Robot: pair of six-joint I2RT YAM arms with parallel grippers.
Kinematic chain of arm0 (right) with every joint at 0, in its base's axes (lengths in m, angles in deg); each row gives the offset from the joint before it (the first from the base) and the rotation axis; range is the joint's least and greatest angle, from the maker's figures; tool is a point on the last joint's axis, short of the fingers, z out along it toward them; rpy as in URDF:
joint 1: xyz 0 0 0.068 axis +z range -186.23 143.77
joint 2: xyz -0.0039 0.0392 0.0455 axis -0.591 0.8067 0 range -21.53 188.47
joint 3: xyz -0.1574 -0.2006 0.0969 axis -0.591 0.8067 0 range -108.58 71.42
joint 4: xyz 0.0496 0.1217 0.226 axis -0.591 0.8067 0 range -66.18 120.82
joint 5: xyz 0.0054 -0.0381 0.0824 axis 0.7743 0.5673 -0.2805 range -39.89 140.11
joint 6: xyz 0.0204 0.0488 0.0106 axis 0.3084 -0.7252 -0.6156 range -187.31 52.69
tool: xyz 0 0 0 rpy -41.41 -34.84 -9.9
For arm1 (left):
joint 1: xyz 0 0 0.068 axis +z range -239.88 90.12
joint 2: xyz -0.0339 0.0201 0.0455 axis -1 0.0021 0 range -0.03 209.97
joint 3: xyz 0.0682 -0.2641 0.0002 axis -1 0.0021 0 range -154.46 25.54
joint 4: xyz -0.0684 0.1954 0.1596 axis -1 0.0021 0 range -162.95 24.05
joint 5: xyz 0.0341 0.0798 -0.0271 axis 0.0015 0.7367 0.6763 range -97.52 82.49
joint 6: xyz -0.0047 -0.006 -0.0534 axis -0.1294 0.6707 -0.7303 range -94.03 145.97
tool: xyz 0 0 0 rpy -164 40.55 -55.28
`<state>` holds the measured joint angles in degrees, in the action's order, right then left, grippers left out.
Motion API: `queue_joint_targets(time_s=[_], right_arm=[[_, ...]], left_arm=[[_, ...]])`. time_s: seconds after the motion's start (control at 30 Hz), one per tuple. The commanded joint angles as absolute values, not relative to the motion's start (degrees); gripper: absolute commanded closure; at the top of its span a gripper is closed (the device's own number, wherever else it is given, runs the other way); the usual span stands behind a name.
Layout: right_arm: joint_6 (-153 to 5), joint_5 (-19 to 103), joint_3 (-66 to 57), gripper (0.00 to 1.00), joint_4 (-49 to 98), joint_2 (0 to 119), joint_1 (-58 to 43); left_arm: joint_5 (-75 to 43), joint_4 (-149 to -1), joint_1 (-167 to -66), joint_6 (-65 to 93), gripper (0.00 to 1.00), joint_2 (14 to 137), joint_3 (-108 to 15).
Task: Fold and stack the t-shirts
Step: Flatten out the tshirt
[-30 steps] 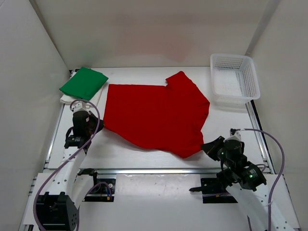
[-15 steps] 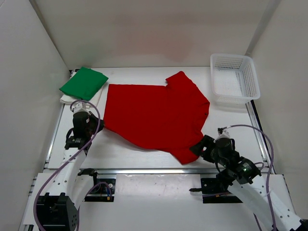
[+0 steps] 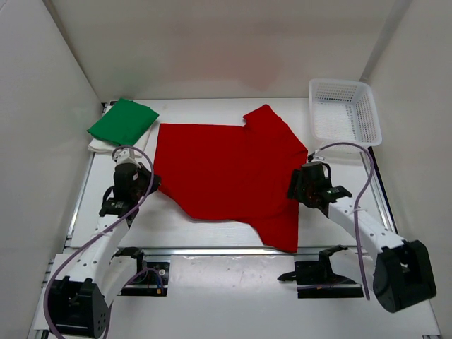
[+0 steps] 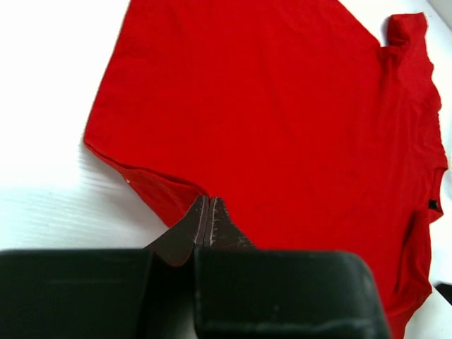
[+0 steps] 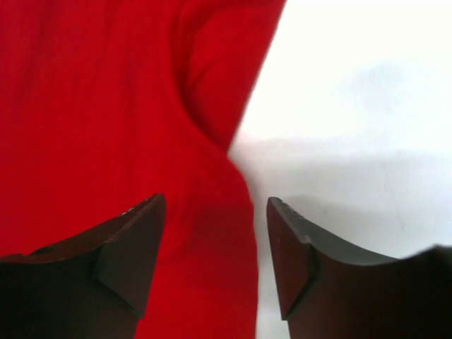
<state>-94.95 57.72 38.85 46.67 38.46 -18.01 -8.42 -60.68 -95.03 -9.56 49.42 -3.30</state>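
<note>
The red t-shirt (image 3: 226, 166) lies spread across the middle of the table, also seen in the left wrist view (image 4: 282, 127) and the right wrist view (image 5: 106, 106). My left gripper (image 3: 150, 186) is shut, its tips (image 4: 207, 203) at the shirt's near-left hem; the hem is pinched between them. My right gripper (image 3: 296, 185) is open over the shirt's right edge, and red cloth lies below the gap between its fingers (image 5: 215, 206). The folded green t-shirt (image 3: 122, 121) rests on the folded white t-shirt (image 3: 99, 145) at the back left.
A white mesh basket (image 3: 367, 123) stands at the back right corner. White walls close in the table on the left, back and right. A metal rail (image 3: 233, 250) runs along the near edge in front of the arm bases.
My right gripper opened and swung from the near-right corner to the shirt's right edge. The shirt's near-right flap now reaches closer to the front. The left gripper shifted slightly right.
</note>
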Motion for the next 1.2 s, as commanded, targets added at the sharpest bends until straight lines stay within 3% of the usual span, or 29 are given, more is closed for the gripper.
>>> queue_joint_targets(time_s=[0.0,0.27,0.37,0.43,0.5,0.53,0.83,0.87,0.93,0.97,1.0,1.03,1.13,1.17], right_arm=[[-90.2,60.9,36.3,0.41,37.9,42.4,-16.4],[-89.7,55.8,37.3,0.42,31.2,49.6,-21.7],[-89.6,55.0,37.2,0.65,28.9,51.8,-22.3],[-90.0,54.0,36.7,0.71,29.3,52.8,-22.5],[-90.1,53.4,36.9,0.84,29.0,52.4,-23.2],[-90.6,53.4,37.3,1.00,29.4,51.8,-23.4],[-99.1,56.3,48.0,1.00,32.5,36.8,-37.9],[-99.3,54.9,48.9,0.93,31.4,34.2,-38.9],[-99.2,51.9,50.9,0.40,28.4,31.7,-39.5],[-99.3,51.8,50.2,0.23,29.5,31.1,-38.9],[-99.3,52.6,48.6,0.21,31.3,31.4,-37.5],[-99.7,53.1,46.8,0.22,31.9,31.5,-35.3],[-99.2,56.3,44.2,0.59,30.3,31.4,-27.6],[-99.0,56.6,42.9,0.66,29.7,33.1,-25.3]], left_arm=[[-8.9,-63.3,-95.6,-10.2,0.97,49.6,-2.5],[-9.4,-64.1,-96.9,-10.7,0.97,49.7,-2.2],[-9.4,-64.0,-96.7,-10.4,0.98,50.0,-2.1],[-9.2,-63.9,-96.9,-10.4,0.97,50.1,-2.3],[-9.4,-64.1,-96.8,-10.7,0.97,50.1,-2.1],[-9.3,-64.3,-96.9,-10.7,0.98,49.9,-2.1],[-10.5,-65.7,-96.6,-12.0,0.97,50.4,-1.2],[-10.1,-65.7,-96.8,-12.0,0.97,50.4,-1.2],[-9.9,-65.5,-96.6,-12.1,0.98,50.5,-1.0],[-10.1,-65.5,-96.9,-11.7,0.97,50.3,-0.8],[-10.1,-65.5,-96.7,-12.0,0.97,50.1,-1.0],[-9.9,-65.5,-96.8,-12.2,0.97,50.2,-0.7],[-10.7,-66.2,-96.9,-12.4,0.97,49.9,0.1],[-10.4,-66.7,-96.7,-12.4,0.97,49.9,0.4]])
